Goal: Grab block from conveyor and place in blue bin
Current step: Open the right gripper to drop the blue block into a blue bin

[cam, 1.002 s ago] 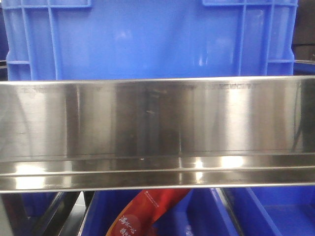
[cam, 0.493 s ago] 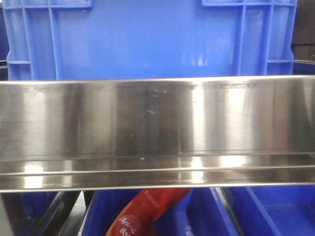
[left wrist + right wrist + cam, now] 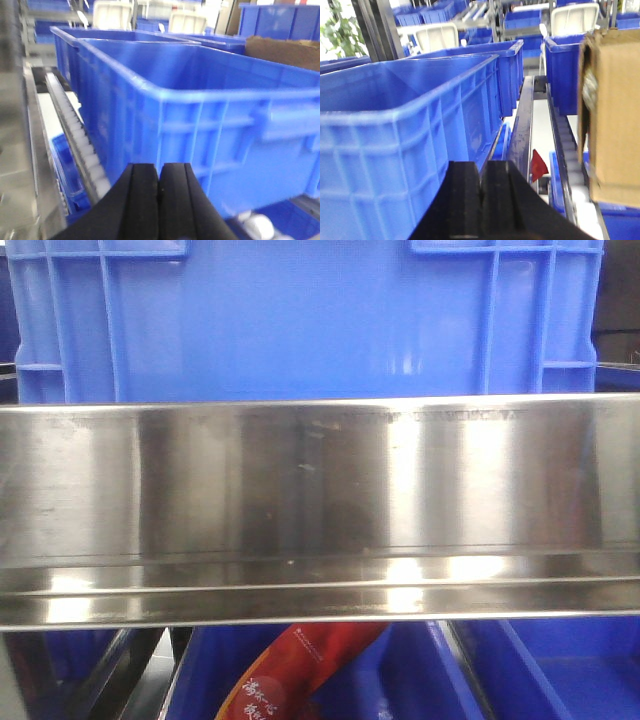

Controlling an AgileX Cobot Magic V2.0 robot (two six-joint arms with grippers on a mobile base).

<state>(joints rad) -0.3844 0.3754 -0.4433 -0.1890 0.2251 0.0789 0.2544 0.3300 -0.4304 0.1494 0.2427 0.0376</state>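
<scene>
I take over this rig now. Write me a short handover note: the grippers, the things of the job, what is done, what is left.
Left gripper: shut, holding nothing, low beside a blue bin.
Right gripper: shut, holding nothing, next to a blue bin; a cardboard box stands to its right.
The front view is filled by a steel rail before a blue bin.
No block shows in any view.
Done: nothing visible. Left: grab the block, place it in the bin.

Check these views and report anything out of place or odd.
Nothing looks spilled or damaged. Only oddities: a red printed packet pokes up among the blue bins below the steel rail, and no block shows.
</scene>
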